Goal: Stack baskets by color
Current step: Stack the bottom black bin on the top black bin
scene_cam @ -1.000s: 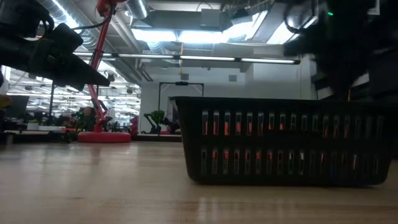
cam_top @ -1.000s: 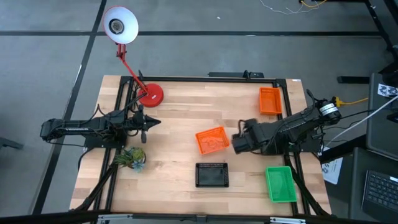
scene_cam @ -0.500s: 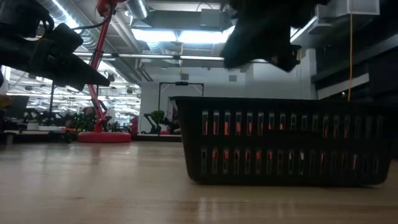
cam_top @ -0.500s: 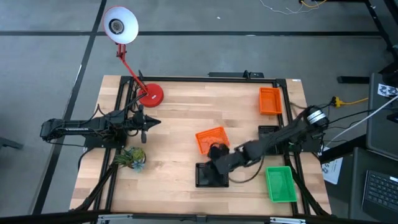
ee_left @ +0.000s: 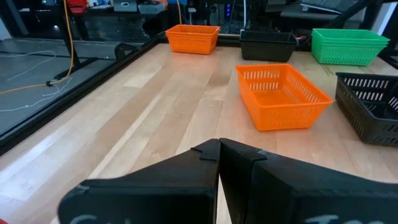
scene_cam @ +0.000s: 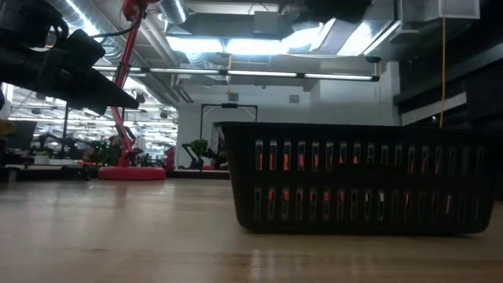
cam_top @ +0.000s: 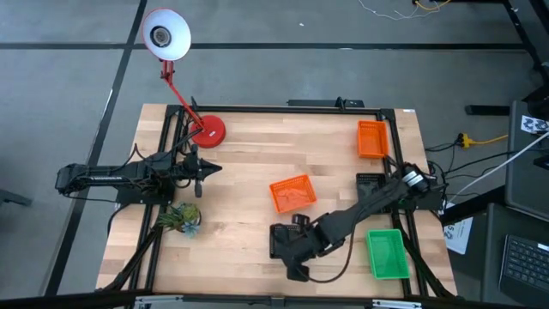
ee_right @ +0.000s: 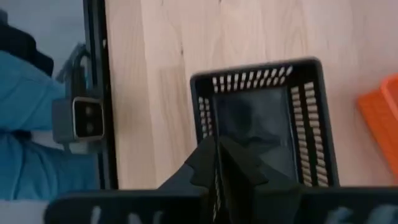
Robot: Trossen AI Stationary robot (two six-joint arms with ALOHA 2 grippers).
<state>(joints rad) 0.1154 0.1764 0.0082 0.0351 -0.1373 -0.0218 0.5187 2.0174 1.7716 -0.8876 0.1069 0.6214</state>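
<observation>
Reaching over the black rectangular plastic mesh basket, my right gripper sits at its near edge, fingers drawn nearly together above the rim. Basket long axis runs left-right; my left gripper, shut, waits well apart

Right pincer reaches over the black basket; left pincer waits near the lamp base

Looking down: lamp base sits upper left on the worktop, plant lower left. Middle basket is dead centre, bottom basket just below it, top-right basket and bottom-right basket in those corners.
</observation>
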